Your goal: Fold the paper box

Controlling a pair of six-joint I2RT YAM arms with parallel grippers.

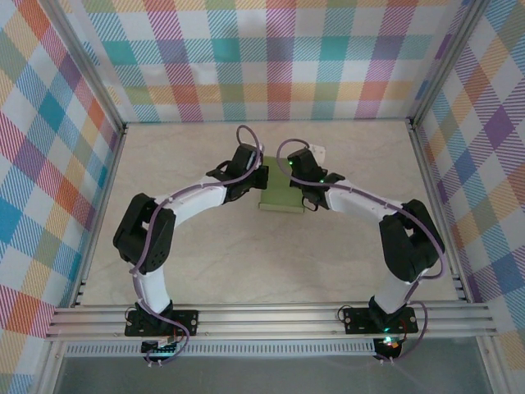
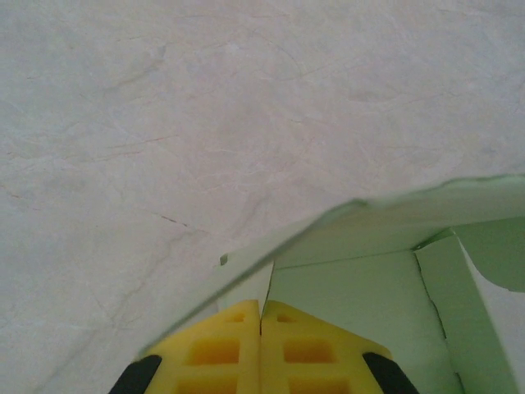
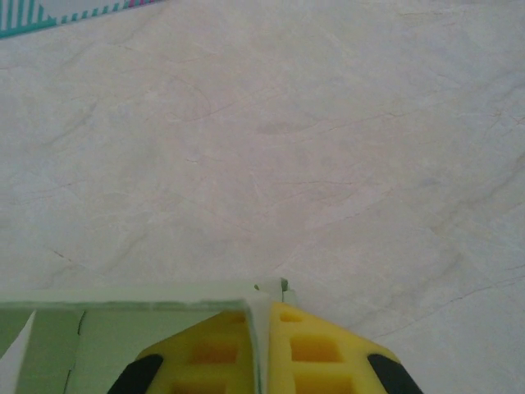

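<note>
A: Box position?

B: One paper box point(image 1: 283, 199), pale green, mid-table point(image 1: 205, 263), between the two wrists. From overhead both of its ends sit under the arms, so its outline is cut off left and right.

A: Left gripper point(image 1: 257, 185)?

B: The overhead view hides the fingers under the wrist. In its own camera the left gripper point(image 2: 261, 305) has two yellow pads point(image 2: 221, 345) pressed flat together, only a thin dark line between them. A card crease runs down into that line, so it looks pinched on the box point(image 2: 369, 287). A green flap arches up over the pads, and its far right side runs out of frame.

A: Right gripper point(image 1: 310, 197)?

B: It is clearer. In the right wrist view the gripper point(image 3: 262, 310) is closed, and a thin green wall stands between its two pads point(image 3: 320, 345). The box point(image 3: 123, 328) stretches left from there, with its lower part cropped.

A: Counts?

B: There are two arms, two grippers and one box. A sliver of teal-striped cloth point(image 3: 49, 16) shows in the far corner, too cropped to read more.
</note>
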